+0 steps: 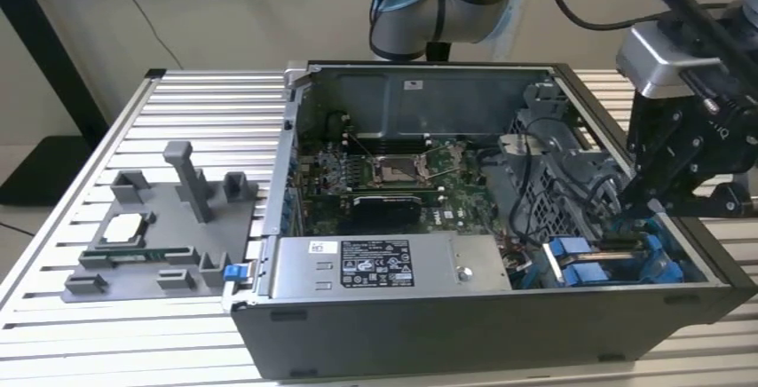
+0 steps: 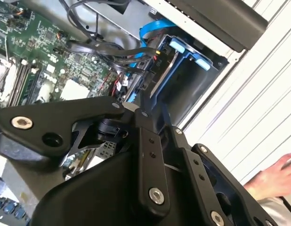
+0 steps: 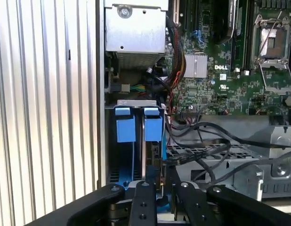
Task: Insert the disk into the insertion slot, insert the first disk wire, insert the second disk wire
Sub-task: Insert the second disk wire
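So the gripper (image 1: 627, 217) is down in the near corner of the open case (image 1: 391, 338), on the exterior view's right, right over the insertion slot (image 1: 580, 267) with its blue tabs. It makes sense to come in from straight above, since the bay opens upward and there's a mess of black cables crowding it on the motherboard (image 1: 391, 174) side.

The disk (image 3: 144, 155) looks like it's already sitting in the slot. In the first wrist view you get a thin silver edge standing on end between the blue rails, just below the two blue tabs. It shows in the second wrist view too, where a silver edge (image 2: 163, 77) sits inside the blue frame.

In the second wrist view the gripper's fingers (image 2: 141, 141) are open, tips apart, right at the end of the disk where the cables gather. I don't think it's nipping the plug of a disk wire (image 3: 197, 153), even if a black lead runs straight into the gap in the first wrist view. The plug itself is buried behind the linkage, though, so don't quote me. Open fingers like that wouldn't hold a small connector.

The power supply (image 1: 379, 267) sits just beside the bay, on the exterior view's left of it. There's also a person's hand (image 2: 277, 176) resting on the slatted table (image 1: 71, 316), outside the case and well apart from the fingers.
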Motion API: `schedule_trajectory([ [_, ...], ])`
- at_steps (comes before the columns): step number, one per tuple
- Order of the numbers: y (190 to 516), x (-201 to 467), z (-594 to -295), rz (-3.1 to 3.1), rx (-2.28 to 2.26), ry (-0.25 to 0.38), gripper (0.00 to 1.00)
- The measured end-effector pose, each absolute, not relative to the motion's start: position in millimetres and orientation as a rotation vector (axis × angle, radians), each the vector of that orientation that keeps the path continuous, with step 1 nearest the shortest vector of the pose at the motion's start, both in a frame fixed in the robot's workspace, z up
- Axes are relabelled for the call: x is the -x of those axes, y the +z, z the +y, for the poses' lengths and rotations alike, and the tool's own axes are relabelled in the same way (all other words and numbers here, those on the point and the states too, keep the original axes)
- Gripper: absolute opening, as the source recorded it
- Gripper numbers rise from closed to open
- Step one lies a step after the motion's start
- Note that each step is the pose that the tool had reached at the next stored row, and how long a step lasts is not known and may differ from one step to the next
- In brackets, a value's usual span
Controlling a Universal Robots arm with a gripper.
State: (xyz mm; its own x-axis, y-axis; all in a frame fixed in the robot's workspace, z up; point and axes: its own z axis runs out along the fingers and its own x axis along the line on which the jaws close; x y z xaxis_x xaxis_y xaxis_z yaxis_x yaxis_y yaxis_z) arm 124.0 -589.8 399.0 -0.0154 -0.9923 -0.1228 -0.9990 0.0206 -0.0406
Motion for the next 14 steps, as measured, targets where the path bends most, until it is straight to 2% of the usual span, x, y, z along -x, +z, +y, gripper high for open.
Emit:
schedule_trajectory([
  [7, 428.0, -124.0, -589.8, 2.158, 2.119, 0.087, 1.00],
  [14, 430.6, -124.0, -589.8, 2.157, 2.118, 0.088, 1.00],
])
